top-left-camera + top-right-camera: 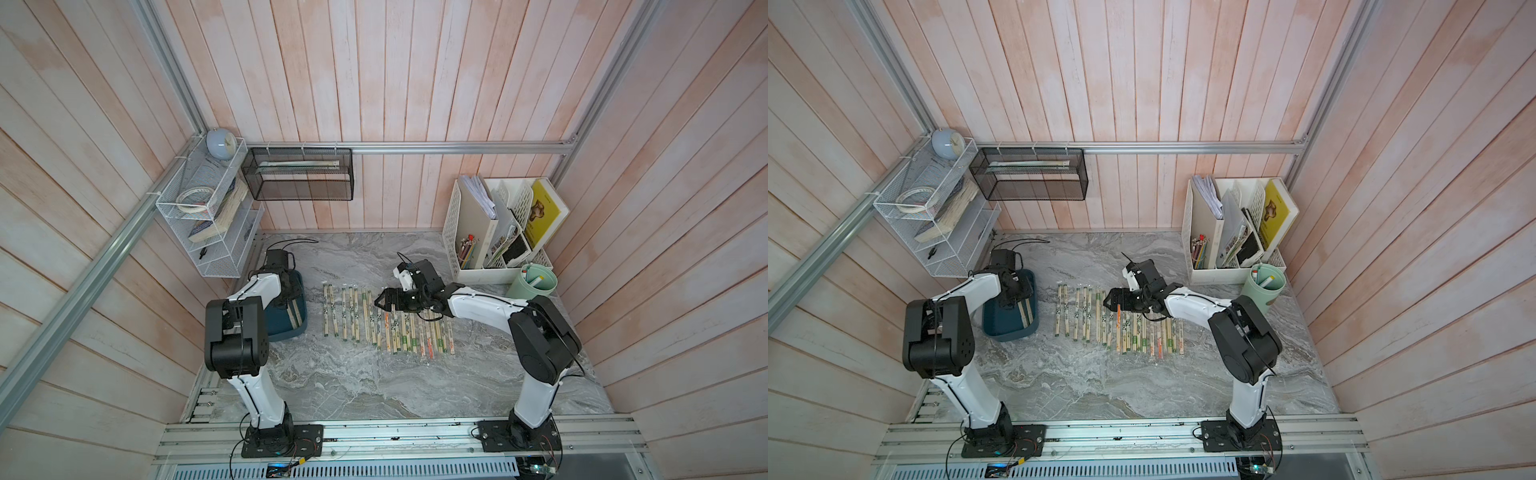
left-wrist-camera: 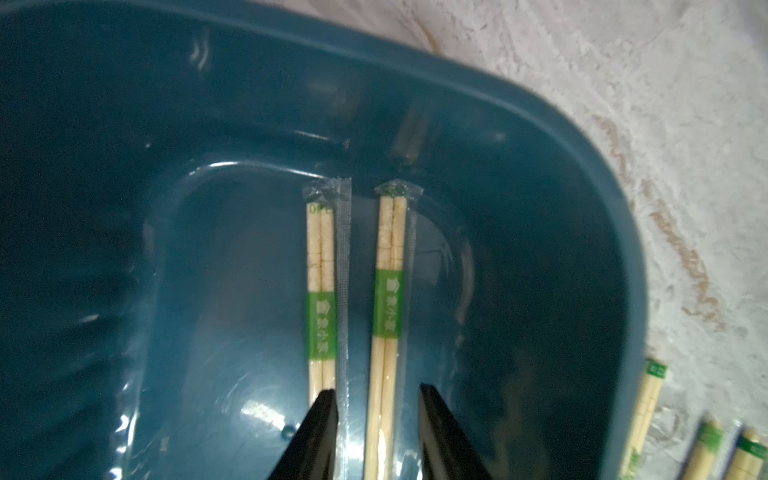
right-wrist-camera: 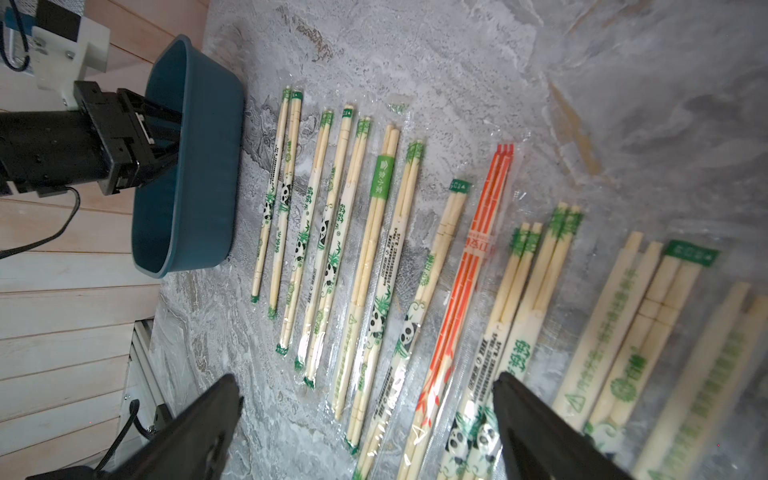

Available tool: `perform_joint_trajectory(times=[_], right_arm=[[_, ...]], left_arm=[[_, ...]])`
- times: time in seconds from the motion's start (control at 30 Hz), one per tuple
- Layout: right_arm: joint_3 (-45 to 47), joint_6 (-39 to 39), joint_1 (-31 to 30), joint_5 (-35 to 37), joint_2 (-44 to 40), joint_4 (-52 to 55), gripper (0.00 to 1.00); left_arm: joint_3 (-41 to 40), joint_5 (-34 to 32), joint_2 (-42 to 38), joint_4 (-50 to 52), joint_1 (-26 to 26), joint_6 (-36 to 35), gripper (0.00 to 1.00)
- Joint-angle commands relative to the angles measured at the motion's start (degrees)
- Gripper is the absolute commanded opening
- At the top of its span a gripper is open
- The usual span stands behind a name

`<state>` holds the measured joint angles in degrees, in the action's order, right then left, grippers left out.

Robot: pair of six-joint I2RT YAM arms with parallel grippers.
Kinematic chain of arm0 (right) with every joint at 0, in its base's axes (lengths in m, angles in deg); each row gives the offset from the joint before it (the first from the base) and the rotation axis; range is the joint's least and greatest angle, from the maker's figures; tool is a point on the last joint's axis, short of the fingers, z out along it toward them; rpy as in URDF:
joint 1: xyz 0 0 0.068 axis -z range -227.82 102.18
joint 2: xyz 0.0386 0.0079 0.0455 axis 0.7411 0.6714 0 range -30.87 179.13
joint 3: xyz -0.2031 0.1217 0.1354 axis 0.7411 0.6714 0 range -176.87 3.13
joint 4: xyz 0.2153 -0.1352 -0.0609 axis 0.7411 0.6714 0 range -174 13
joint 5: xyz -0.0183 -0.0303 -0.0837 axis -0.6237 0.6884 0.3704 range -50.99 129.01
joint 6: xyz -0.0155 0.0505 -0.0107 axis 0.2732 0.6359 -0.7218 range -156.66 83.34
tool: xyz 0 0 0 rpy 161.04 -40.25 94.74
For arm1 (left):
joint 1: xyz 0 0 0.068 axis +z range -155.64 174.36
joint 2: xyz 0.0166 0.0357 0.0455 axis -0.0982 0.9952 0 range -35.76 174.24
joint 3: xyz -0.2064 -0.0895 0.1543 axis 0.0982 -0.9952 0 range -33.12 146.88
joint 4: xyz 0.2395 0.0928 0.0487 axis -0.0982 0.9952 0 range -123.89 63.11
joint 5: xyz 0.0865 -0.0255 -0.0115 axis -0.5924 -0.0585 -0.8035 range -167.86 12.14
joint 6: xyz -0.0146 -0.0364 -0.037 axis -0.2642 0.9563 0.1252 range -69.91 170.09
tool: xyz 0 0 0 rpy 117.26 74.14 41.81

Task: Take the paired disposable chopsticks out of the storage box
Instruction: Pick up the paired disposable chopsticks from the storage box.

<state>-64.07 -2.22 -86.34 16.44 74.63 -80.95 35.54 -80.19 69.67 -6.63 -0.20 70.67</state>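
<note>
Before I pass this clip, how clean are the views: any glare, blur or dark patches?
Left wrist view: the box is dim inside, glare streaks on its glossy walls, the two chopstick pairs in it legible. Right wrist view: far sleeves crisp, nearest ones blurred, film glinting. Both top views: even light, wall planks splayed by the wide lens.

The left arm [image 1: 245,399] rises from its base at about seven o'clock, folds at the elbow and reaches on toward twelve, with the wrist tipped downward. The left gripper [image 2: 376,390] has its jaws a modest way apart. The right arm [image 1: 486,307], based at five o'clock, stretches low toward nine. The right gripper [image 3: 368,376] has its jaws spread wide, gripping nothing.
</note>
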Motion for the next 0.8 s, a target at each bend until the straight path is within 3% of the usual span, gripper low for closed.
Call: perform_joint_trajectory(times=[0.0,0.37,0.57,0.77], right_arm=[[-0.05,-0.16,0.27,0.28,0.11,0.55,0.97],[-1.18,-0.33,0.33,0.41,0.85,1.26,0.96],[-0.67,-0.38,0.47,0.50,0.68,1.00,0.96],[0.26,-0.10,0.54,0.50,0.07,0.39,0.97]], left_arm=[[-0.69,1.30,1.48,-3.80,-0.67,-0.29,0.36],[-0.11,-5.87,9.12,-0.47,-2.66,-0.47,0.34],[-0.05,-7.06,9.80,1.06,-3.76,-0.70,0.00],[0.99,-5.50,8.28,1.48,-4.20,-1.42,0.00]])
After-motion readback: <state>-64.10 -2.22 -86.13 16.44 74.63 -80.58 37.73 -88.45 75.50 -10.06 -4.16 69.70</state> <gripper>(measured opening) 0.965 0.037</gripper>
